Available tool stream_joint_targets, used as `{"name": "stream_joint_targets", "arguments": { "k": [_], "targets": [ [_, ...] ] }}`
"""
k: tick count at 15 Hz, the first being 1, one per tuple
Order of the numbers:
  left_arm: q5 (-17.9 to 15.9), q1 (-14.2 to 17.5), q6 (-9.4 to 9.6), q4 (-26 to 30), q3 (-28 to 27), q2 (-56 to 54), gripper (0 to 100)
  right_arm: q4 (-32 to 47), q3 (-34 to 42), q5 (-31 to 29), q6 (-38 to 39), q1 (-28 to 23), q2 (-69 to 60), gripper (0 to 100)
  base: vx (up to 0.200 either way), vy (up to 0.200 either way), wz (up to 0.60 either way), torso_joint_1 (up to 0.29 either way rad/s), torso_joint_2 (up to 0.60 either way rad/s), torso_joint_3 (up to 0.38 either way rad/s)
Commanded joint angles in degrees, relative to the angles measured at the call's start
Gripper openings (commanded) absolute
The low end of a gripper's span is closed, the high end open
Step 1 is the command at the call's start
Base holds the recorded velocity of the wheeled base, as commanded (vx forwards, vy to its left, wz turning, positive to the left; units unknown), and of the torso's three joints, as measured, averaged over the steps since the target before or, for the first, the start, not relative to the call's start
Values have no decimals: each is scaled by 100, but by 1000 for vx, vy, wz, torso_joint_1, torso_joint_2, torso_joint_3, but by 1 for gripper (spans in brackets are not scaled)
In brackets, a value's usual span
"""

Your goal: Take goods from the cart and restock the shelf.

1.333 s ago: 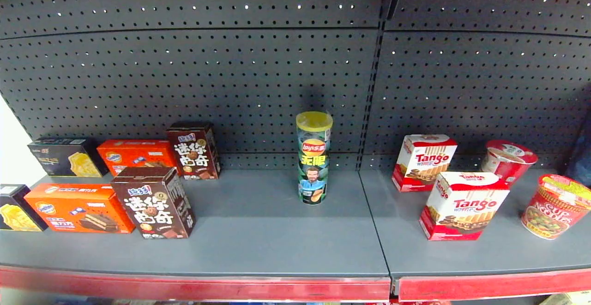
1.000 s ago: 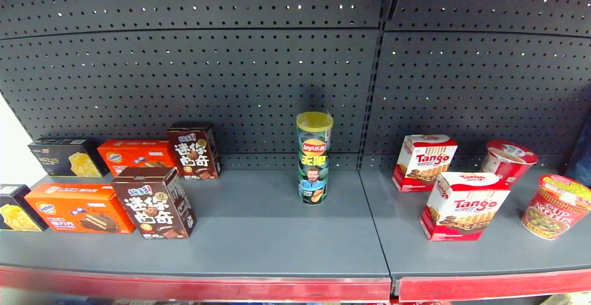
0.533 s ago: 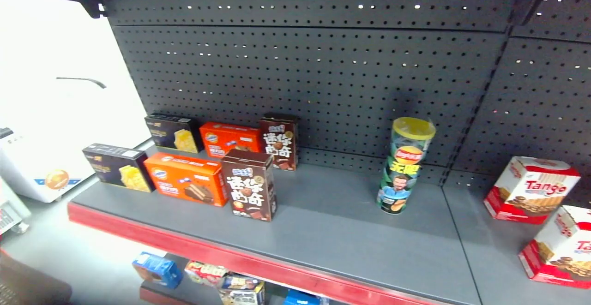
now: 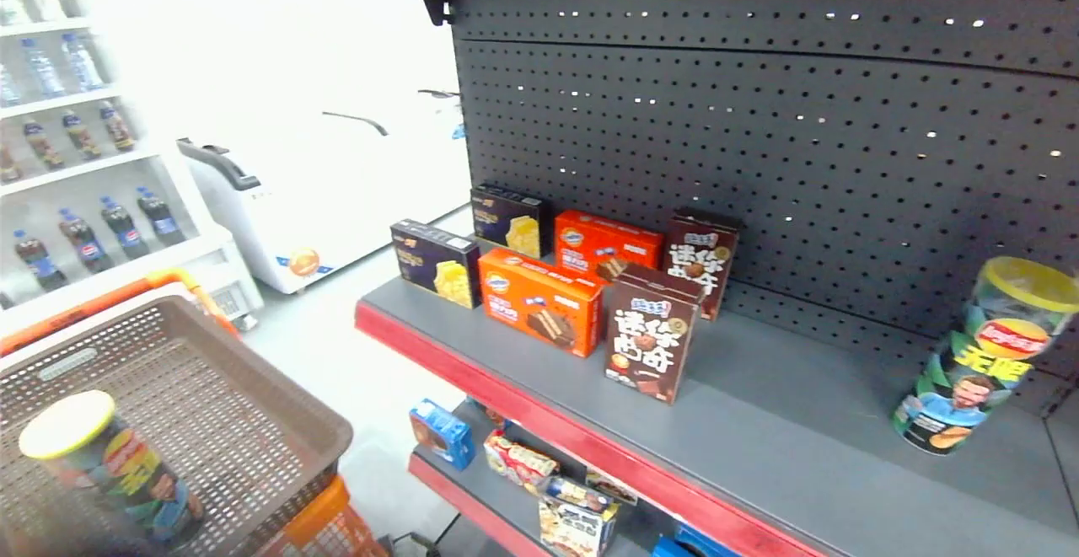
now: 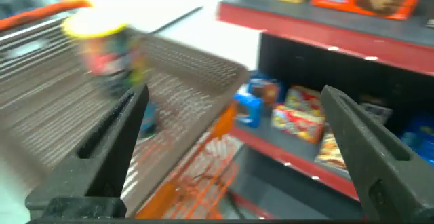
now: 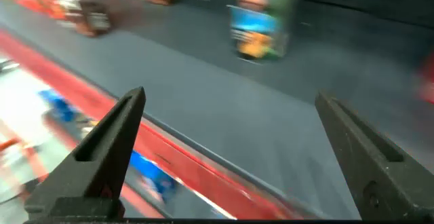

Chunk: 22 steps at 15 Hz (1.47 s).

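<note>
A chip can with a yellow lid stands in the cart's brown mesh basket at the lower left of the head view. A second, matching chip can stands on the grey shelf at the right. In the left wrist view my left gripper is open and holds nothing, and the chip can in the basket lies beyond it. My right gripper is open over the shelf's front part, apart from the shelf's chip can.
Black-and-yellow boxes, orange boxes and brown boxes stand in two rows on the shelf's left end. A lower shelf holds more goods. A white freezer and a drinks fridge stand behind the cart.
The head camera has swung to the left, bringing the cart basket with its chip can into view. The goods on the shelf have kept their places.
</note>
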Motion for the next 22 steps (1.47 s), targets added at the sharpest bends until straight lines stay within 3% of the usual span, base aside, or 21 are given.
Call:
{"name": "stream_joint_targets", "arguments": {
  "k": [1, 6, 9, 10, 11, 12, 13, 14, 15, 17, 18, 19, 20, 21, 22],
  "targets": [
    [2, 2, 0, -2, 5, 0, 100, -2, 0, 2, -1, 1, 7, 100, 0, 0, 600, 2, -2, 7],
    [-24, 2, 26, -2, 5, 0, 100, -2, 0, 2, 8, 1, 7, 100, 0, 0, 360, 2, 0, 2],
    [195, 2, 35, -2, 5, 0, 100, -2, 0, -7, 8, 1, 7, 100, 0, 0, 0, 0, 0, 0],
    [529, 11, 246, 6, -320, 0, 100, -2, 0, -7, 8, 1, 7, 100, 0, 0, 0, 0, 0, 0],
    [521, 2, 650, 226, -1050, 229, 100, -2, 0, -7, 8, 1, 7, 100, 0, 0, 0, 0, 0, 0],
    [503, -24, 852, 560, -1568, 694, 100, -2, 0, -7, 8, 1, 7, 100, 0, 0, 0, 0, 0, 0],
    [521, -68, 1099, 1465, -3098, 1854, 100, -2, 0, -7, 8, 1, 7, 100, 0, 0, 0, 0, 0, 0],
    [547, -33, 1160, 1826, -3651, 2338, 100, -2, 0, -7, 8, 1, 7, 100, 0, 0, 0, 0, 0, 0],
    [705, 99, 1134, 2546, -4504, 3331, 100, -2, 0, 2, 8, 1, 7, 100, 0, 0, 0, 0, 0, 0],
    [811, 257, 1063, 2678, -4882, 4342, 100, -2, 0, -7, 8, 1, 7, 100, 0, 0, 0, 0, 0, 0],
    [776, 231, 976, 2450, -4926, 4799, 100, -2, 0, -7, -1, 1, 7, 100, 0, 0, 0, 0, 0, 0],
    [591, 354, 791, 2107, -4908, 5159, 100, -2, 0, -7, 8, 1, 7, 100, 0, 0, 0, 0, 0, 0],
    [116, 644, 615, 1870, -4899, 5607, 100, -2, 0, -7, 8, 1, 7, 100, 0, 0, 0, 0, 0, 0],
    [-806, 1180, 677, 1667, -4926, 6108, 100, -2, 0, 2, 8, 1, 7, 100, 0, 0, 0, 0, 0, 0],
    [-2019, 1602, 1037, 1430, -4785, 6636, 100, -2, 0, -7, 8, 1, 7, 100, 0, 0, 0, 0, 0, 0]
  ]
}}
